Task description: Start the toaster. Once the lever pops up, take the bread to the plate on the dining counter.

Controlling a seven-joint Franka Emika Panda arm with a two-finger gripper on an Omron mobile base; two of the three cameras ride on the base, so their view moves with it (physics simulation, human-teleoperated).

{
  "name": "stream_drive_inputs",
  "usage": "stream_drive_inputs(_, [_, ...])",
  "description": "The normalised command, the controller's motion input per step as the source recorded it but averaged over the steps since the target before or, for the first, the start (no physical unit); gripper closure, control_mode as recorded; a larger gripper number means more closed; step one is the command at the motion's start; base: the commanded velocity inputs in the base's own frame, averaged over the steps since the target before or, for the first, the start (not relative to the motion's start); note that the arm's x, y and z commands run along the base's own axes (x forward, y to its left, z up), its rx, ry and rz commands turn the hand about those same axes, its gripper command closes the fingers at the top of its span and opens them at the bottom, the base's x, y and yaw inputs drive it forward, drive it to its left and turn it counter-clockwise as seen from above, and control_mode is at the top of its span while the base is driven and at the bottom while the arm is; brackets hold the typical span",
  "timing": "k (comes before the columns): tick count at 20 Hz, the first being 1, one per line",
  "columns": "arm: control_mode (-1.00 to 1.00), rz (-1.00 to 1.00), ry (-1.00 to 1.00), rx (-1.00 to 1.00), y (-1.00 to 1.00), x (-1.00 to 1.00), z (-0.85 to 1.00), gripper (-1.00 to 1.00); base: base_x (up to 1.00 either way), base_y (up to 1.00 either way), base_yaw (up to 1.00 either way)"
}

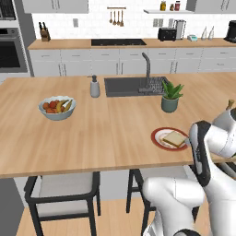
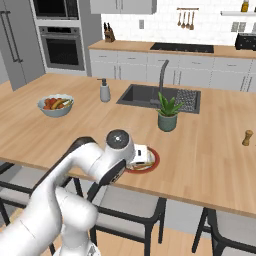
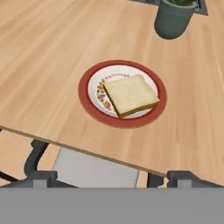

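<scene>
From my seat: far left on the dining counter (image 1: 92,133) I see the pale blue fruit bowl (image 1: 57,108), standing alone, well apart from everything else. Next along, a grey soap dispenser (image 1: 94,86) sits just beside the left edge of the dark sink (image 1: 124,86), with the tap (image 1: 146,69) rising at the sink's front. Right of the sink, a potted plant (image 1: 171,97) in a grey-green pot stands near the sink's front corner.

Forward of the plant, near the counter's front edge, sits the plate (image 1: 168,138), red rim, white patterned centre. The bread (image 1: 174,138) lies flat on it, inside the rim, one corner reaching out over the red band toward the right in the hand view. Nothing is touching the bread.

The hand view looks down on the plate from above and off the counter edge, stool seat (image 3: 94,168) below it. I cannot tell how the jaws stand: the finger tips don't read clearly in that view, and in both base views the arm's wrist (image 2: 120,145) covers the gripper end, right beside the plate.

Further right, a small wooden pepper mill (image 2: 247,137) stands on the counter, well apart from the plate.

Back wall, right side: the toaster (image 1: 167,33) is on the far worktop, next to a wire-framed paper-towel holder (image 1: 179,29).
</scene>
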Motion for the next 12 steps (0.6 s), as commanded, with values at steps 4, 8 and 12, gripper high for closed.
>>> stream_drive_inputs(4, [-1.0, -0.19, 0.02, -0.08, 0.07, -1.0, 0.31, -1.0, 0.0, 0.0, 0.0])
stream_drive_inputs(8, [-1.0, -0.19, 0.01, -0.07, 0.02, -1.0, 0.17, -1.0, 0.0, 0.0, 0.0])
stream_drive_inputs(12, [-1.0, -0.17, 0.0, -0.03, 0.0, -0.93, 0.31, -1.0, 0.0, 0.0, 0.0])
